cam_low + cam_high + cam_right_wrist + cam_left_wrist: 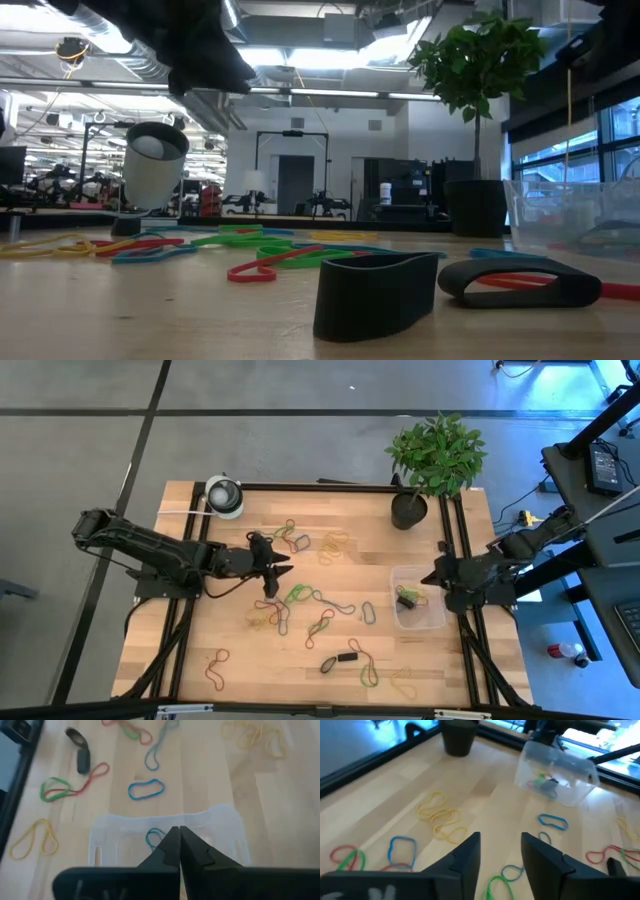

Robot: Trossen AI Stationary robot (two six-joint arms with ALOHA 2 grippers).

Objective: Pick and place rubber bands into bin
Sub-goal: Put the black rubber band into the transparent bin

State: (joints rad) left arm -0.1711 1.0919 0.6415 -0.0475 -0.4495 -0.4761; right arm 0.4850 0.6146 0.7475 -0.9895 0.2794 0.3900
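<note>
fingers of the left gripper [500, 855] stand parted with nothing between them, hovering above the table [350, 565] over the scatter of rubber bands [300, 600] near its middle. the right gripper [178, 845] has its fingers pressed together, holding nothing that i can see, and is held high over the bin [420, 598], which rests toward the right side of the table with a few bands already inside.

to do this pick well, the left arm should choose one band that lies apart from the tangle; the yellow loops [442, 817] and the blue band [401, 850] ahead of its fingers look like cleaner targets than the crossed red and green ones. come straight down so one finger lands inside a loop or both straddle a single strand, press lightly to the wood, then close fully, since a thin floppy band can slip out of a loose pinch. lift high enough that the dangling loop clears the bin's low wall, and release well over its middle. the right arm waiting over the bin may crowd that drop, so approach from the open side. many bands remain on the table, so the task seems far from done.
</note>
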